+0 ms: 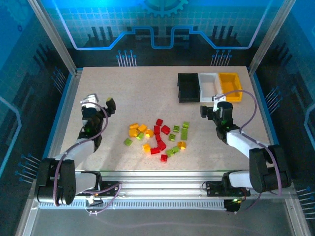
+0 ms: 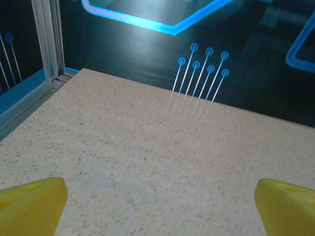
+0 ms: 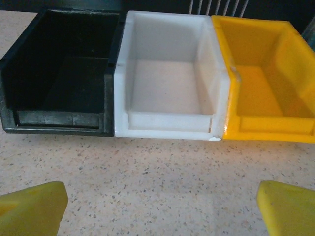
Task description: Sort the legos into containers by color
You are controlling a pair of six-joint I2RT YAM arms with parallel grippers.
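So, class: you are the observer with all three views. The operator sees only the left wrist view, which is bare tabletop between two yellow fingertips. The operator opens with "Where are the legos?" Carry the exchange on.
Observer: The top view shows the legos in a loose pile of red, green and orange-yellow bricks, near the middle of the table.
Operator: And the containers?
Observer: Three stand in a row at the far right: black bin, white bin, yellow bin.
Operator: Is anything sorted yet?
Observer: No. The right wrist view looks into all three bins, and no brick shows in any of them.
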